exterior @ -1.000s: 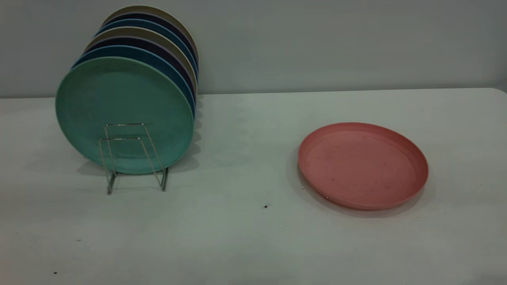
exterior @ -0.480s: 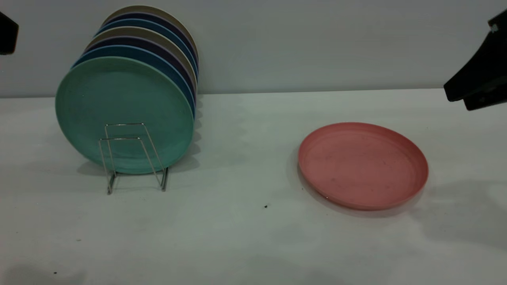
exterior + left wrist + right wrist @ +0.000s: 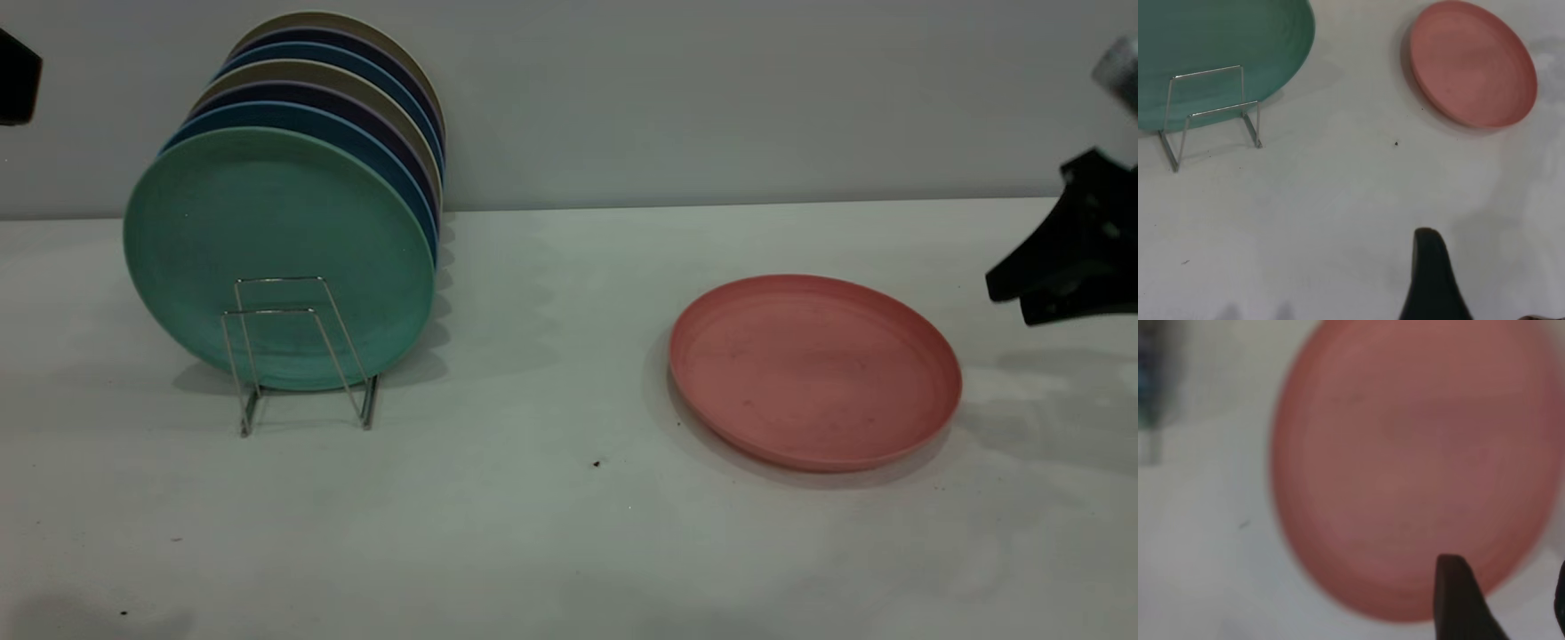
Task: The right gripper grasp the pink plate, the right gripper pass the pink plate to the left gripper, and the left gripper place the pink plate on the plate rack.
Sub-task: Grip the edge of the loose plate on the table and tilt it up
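The pink plate (image 3: 813,369) lies flat on the white table, right of centre; it also shows as the pink plate (image 3: 1471,63) and fills the right wrist view (image 3: 1405,467). My right gripper (image 3: 1009,304) hangs at the picture's right edge, above and to the right of the plate's rim, not touching it. Its jaws stand open (image 3: 1505,572) with nothing between them. The wire plate rack (image 3: 298,356) stands at the left, with empty front loops. My left gripper (image 3: 1485,283) is high over the table, open and empty; one finger (image 3: 1429,280) shows.
A teal-green plate (image 3: 276,258) stands upright in the rack with several blue, dark and beige plates behind it. A black part of the left arm (image 3: 16,76) shows at the top left edge. A grey wall runs behind the table (image 3: 551,533).
Both arms came into view within the last second. Since then the right gripper has dropped lower and slightly towards the pink plate. The plate and the left arm have not moved.
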`<action>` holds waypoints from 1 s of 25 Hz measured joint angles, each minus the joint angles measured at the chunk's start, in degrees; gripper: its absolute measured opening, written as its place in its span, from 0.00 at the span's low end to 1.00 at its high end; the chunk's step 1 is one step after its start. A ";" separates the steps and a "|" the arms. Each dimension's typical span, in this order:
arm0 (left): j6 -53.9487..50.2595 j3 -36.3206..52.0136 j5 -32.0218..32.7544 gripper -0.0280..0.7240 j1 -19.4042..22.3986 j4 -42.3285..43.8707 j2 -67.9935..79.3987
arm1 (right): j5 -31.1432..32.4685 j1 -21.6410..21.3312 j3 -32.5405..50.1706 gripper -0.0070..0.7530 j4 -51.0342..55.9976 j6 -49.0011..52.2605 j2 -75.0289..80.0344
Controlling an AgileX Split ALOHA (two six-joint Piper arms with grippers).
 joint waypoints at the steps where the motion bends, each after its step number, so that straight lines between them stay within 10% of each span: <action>1: 0.00 0.00 0.00 0.73 0.00 0.00 0.05 | -0.75 0.00 -0.59 0.49 0.06 0.00 1.23; 21: 0.15 0.00 0.29 0.73 0.00 0.00 0.05 | -3.27 4.10 -6.32 0.48 9.90 -2.24 15.25; 25: 0.15 0.00 0.51 0.73 0.00 0.00 0.05 | -4.28 4.41 -6.32 0.29 10.69 -2.41 15.38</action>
